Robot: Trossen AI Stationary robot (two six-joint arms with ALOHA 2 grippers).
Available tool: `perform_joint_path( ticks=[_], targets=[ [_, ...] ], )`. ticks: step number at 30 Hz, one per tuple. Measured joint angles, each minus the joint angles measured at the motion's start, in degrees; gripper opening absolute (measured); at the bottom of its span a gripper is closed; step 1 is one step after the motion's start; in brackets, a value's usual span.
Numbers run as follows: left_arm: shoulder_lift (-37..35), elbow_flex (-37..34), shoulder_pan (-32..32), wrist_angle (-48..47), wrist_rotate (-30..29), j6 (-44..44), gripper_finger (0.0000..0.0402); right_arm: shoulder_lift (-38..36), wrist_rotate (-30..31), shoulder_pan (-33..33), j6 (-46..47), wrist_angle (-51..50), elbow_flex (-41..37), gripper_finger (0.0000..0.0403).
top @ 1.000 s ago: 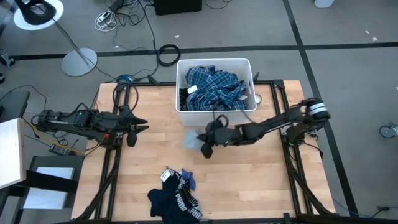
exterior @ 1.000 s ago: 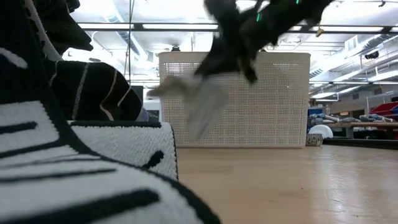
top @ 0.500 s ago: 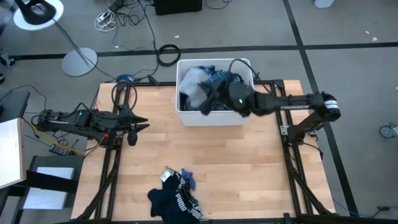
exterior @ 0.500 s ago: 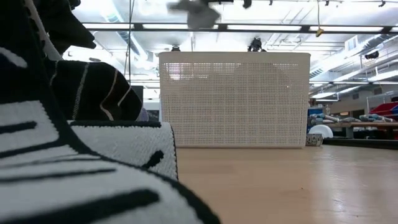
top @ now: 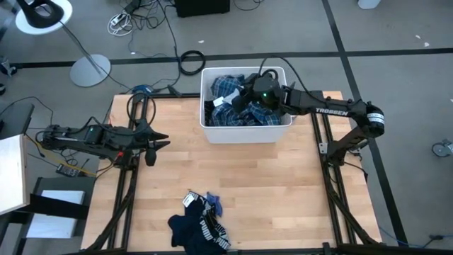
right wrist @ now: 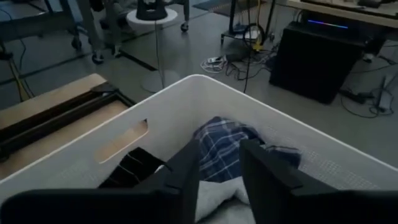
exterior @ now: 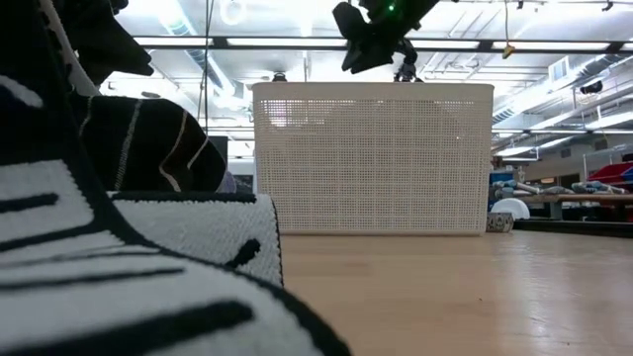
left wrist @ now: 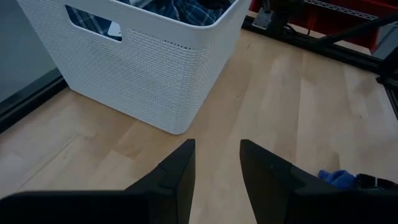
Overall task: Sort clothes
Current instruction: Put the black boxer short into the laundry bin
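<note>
Two arms are showing, and only the right one is working: the right gripper (top: 244, 95) is hanging above the white perforated bin (top: 210, 131), with its fingers parted by a narrow gap and nothing visible between them. Directly below it, a blue-and-white plaid shirt (right wrist: 225, 148) and a pale grey piece (right wrist: 217, 199) are lying inside the bin, with a dark striped item (right wrist: 127, 171) tucked toward the handle cutout. Well away from that gripper, at the table's near edge, a small heap of navy and striped clothes (top: 199, 225) is waiting on the wood. The left gripper (left wrist: 216, 163) is idling well above the table, slightly open and empty, with the bin wall just ahead of it. Judging from this, the main risk is snagging: if the right gripper is pulling out with loose cloth caught on a fingertip, a garment could be dragging back over the rim, or the arm could be clipping the bin's edge and shifting it.
</note>
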Motion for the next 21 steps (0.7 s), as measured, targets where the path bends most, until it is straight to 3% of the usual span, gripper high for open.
perform_joint_path(
  ticks=[9, 15, 21],
  targets=[
    [0.0, 0.02, 0.0, 0.08, 0.62, -1.26, 0.0131, -4.15, -1.03, 3.24, -4.26, -0.14, -0.01, 0.0179],
    [0.07, 0.01, 0.0, 1.78, 3.31, -3.44, 0.0131, -10.28, -1.01, 7.57, -4.94, -4.57, 0.02, 0.0187],
    [2.5, 0.04, -0.96, 7.33, 5.13, -5.82, 0.0131, -15.87, -1.09, 14.16, -1.86, -16.88, 0.02, 0.0186]
  ],
)
